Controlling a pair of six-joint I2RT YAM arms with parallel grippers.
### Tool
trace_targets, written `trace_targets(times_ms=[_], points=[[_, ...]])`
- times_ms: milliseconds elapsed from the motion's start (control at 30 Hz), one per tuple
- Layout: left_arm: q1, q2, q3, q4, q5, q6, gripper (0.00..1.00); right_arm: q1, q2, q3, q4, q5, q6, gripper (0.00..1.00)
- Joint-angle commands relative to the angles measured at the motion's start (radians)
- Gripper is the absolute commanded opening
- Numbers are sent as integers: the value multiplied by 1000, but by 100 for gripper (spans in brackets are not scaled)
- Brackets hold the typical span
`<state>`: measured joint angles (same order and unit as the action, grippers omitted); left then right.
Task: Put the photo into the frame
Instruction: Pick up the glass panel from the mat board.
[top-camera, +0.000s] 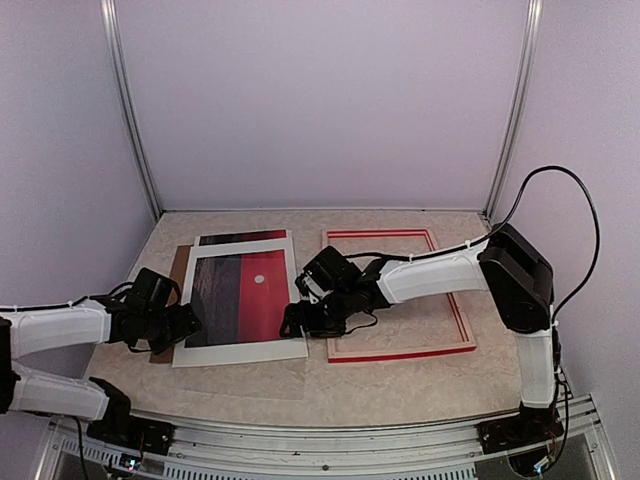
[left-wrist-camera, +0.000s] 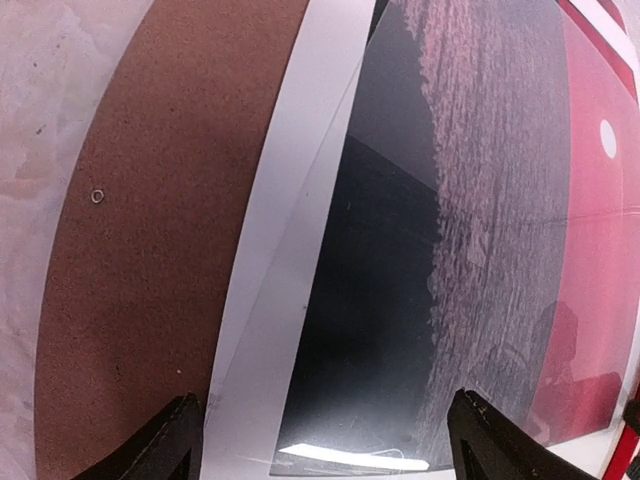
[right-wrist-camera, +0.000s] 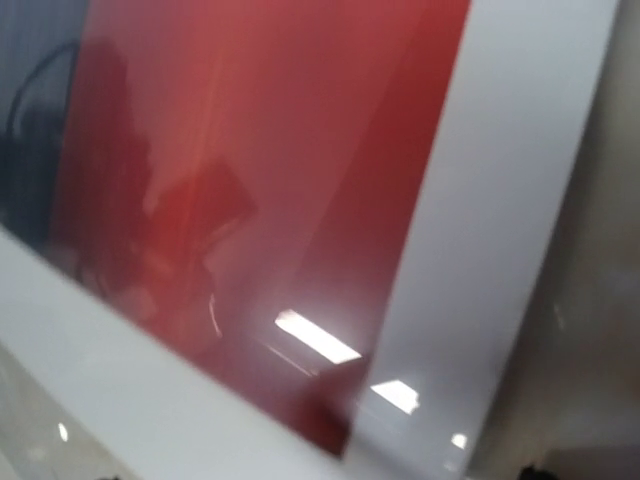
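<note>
The photo, half dark and half red with a white dot, lies flat left of centre under the white mat. The red frame lies flat to its right, with bare table inside it. My left gripper is open low over the mat's left edge. In the left wrist view its fingertips straddle the mat and the photo's dark half. My right gripper is down at the mat's lower right corner. The right wrist view shows the red photo and the mat, with no fingers visible.
A brown backing board lies under the mat's left side and shows in the left wrist view. A strip of dark and red print shows along the mat's far edge. Metal posts and pale walls enclose the table.
</note>
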<state>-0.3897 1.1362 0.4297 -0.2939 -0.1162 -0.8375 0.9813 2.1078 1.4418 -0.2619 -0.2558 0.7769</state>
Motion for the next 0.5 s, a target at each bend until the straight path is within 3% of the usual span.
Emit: trace_targets(times_ms=[0, 300, 467], points=[[-34, -31, -20, -5, 61, -47, 80, -42, 53, -7, -25, 62, 18, 85], [-45, -100, 19, -22, 27, -6, 75, -118, 76, 21, -20, 101, 1, 83], [-28, 21, 67, 11, -29, 55, 84, -164, 99, 41, 5, 46, -4, 80]])
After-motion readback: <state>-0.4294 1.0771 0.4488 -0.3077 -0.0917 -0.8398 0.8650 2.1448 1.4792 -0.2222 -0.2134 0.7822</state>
